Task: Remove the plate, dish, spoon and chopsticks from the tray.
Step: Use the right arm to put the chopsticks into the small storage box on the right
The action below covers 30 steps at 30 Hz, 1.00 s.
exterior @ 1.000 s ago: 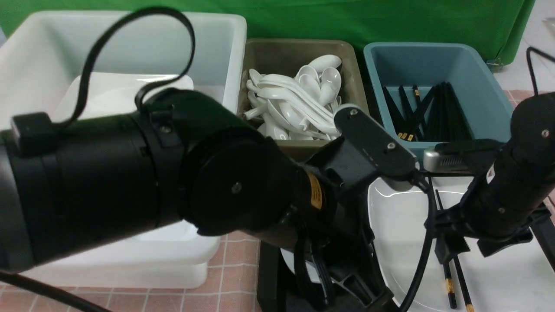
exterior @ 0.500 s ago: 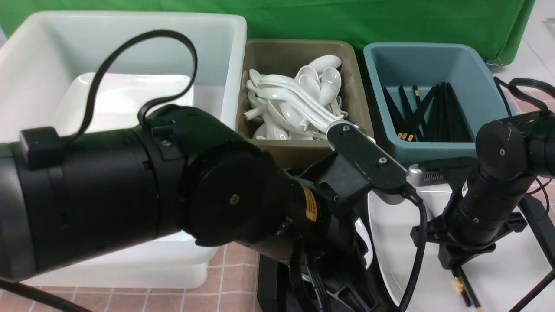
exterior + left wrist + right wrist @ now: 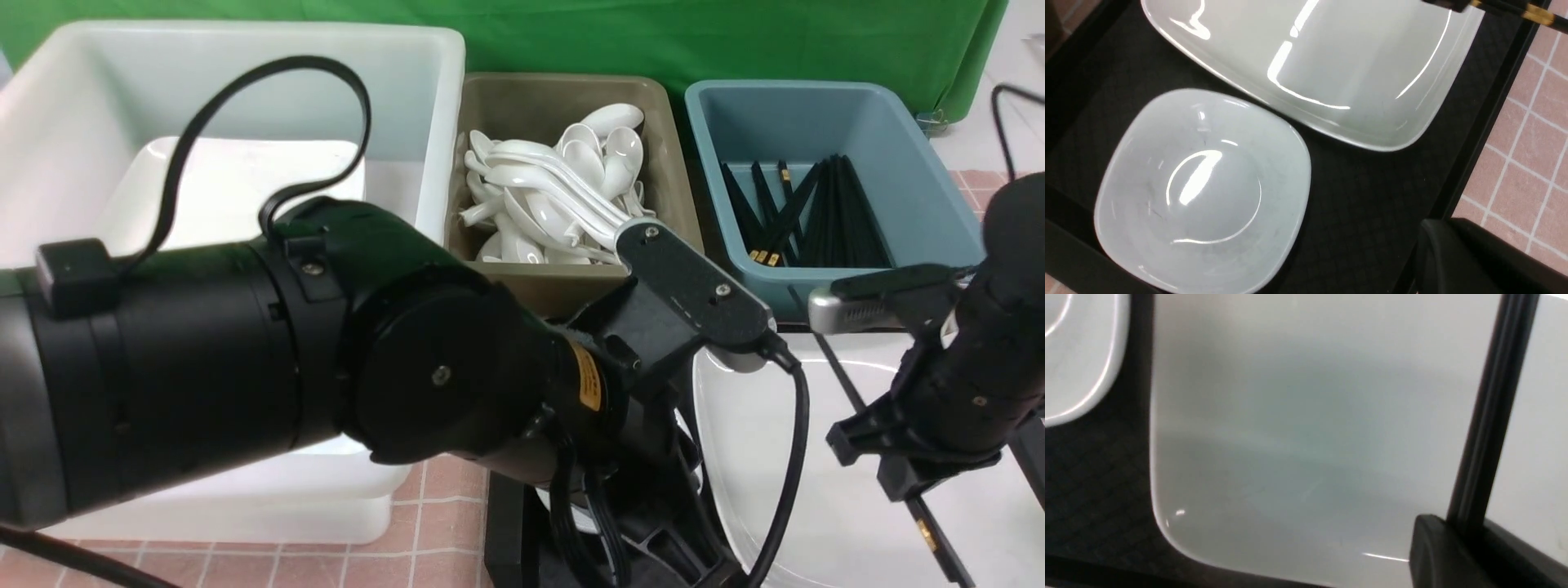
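Left arm [image 3: 245, 384] overhangs the dish [image 3: 1200, 192]; chopsticks [image 3: 1492, 416] cross the plate's [image 3: 747, 437] right side.

A: Col. of tray [image 3: 1363, 204]?
B: Blk, diamond-pattern floor.
A: Crockery?
B: plate [image 3: 1331, 61] glossy wht; dish [image 3: 1200, 192] paler, bluish-wht.
A: And chopsticks [image 3: 1491, 416]?
B: Blk w/ gold band.
A: Bins?
B: white bin [image 3: 245, 57]; olive bin [image 3: 563, 90] w/ wht spoons [image 3: 555, 196]; blue bin [image 3: 816, 106].
A: Rest?
B: backdrop [image 3: 653, 41] green. tabletop [image 3: 441, 531] pink tiles, pale grid lines. left arm [image 3: 245, 367] blk w/ yellow label [image 3: 589, 386]; right arm [image 3: 988, 359] blk.

Ends of chopsticks [image 3: 929, 537] off-frame, btm edge
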Tool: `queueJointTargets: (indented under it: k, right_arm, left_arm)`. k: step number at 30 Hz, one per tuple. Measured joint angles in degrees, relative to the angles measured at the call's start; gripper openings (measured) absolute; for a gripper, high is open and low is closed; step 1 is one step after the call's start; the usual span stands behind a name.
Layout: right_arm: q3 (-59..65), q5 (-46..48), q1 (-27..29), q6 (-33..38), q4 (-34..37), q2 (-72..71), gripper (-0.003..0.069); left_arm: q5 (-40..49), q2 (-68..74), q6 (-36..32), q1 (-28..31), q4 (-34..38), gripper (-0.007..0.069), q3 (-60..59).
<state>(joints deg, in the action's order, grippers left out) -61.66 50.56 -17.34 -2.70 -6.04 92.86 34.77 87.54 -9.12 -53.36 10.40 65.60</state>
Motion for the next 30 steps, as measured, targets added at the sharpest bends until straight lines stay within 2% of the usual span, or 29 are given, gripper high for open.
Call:
queueJointTargets:
  k: [6, 13, 18, 25, 30]
  right_arm:
    - [0.0, 1.6, 0.0, 1.1, 1.1, -0.4, 0.0096]
    - [-2.6, 5.0, 0.0, 6.8, 9.4, -0.4, 0.0096]
    - [-9.3, 9.6, 1.1, 11.2, 15.5, -0.4, 0.0096]
    - [-18.7, 12.5, 11.2, 15.8, 27.7, 2.0, 0.0096]
    - [-26.6, 12.9, 18.8, 16.7, 39.2, 8.5, 0.0096]
  left_arm:
    - [-0.9, 0.0, 0.2, 0.0, 0.1, -0.0003, 0.0]
    - [-0.6, 0.0, 0.2, 0.0, 0.8, -0.0003, 1.9]
    - [0.2, 0.0, 1.1, 2.0, 1.4, -0.0003, 7.4]
    - [1.2, 0.0, 1.9, 9.7, 3.8, -0.0003, 11.1]
    - [1.8, 0.0, 2.0, 10.8, 4.6, -0.0003, 11.1]
